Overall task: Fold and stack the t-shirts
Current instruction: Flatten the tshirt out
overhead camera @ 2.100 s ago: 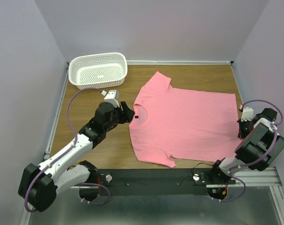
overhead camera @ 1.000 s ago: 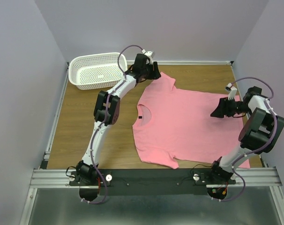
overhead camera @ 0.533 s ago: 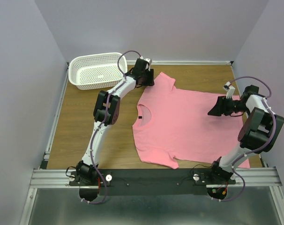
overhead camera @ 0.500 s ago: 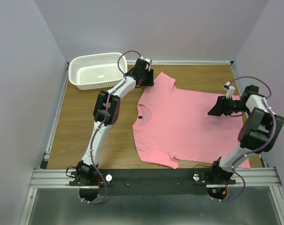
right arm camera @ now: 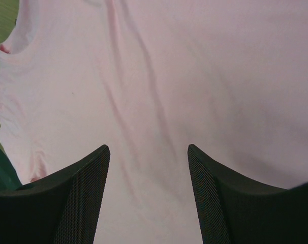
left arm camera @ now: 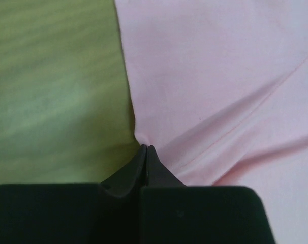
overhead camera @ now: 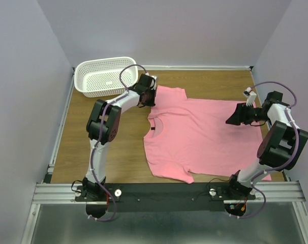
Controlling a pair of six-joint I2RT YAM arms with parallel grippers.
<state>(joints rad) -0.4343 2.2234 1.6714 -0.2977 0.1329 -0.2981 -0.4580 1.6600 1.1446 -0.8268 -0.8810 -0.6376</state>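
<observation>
"On the tabletop (overhead camera: 93, 137), where does the t-shirt (overhead camera: 199, 132) lie?"

"Spread out across the middle and right side. Its neck, with the small dark label, points toward the left arm, and its hem toward the right one."

"And the left end effector (overhead camera: 148, 96)?"

"It is at the shirt's far sleeve, near the white basket (overhead camera: 105, 76) in the far left corner. Its wrist camera shows both fingers pressed together. The edge of the cloth is pinched between their tips and puckers toward them."

"What about the right end effector (overhead camera: 234, 117)?"

"It is over the hem half of the shirt, with its fingers spread wide. Only pink cloth shows between them, and it grips nothing. The tips do not touch the cloth."
</observation>
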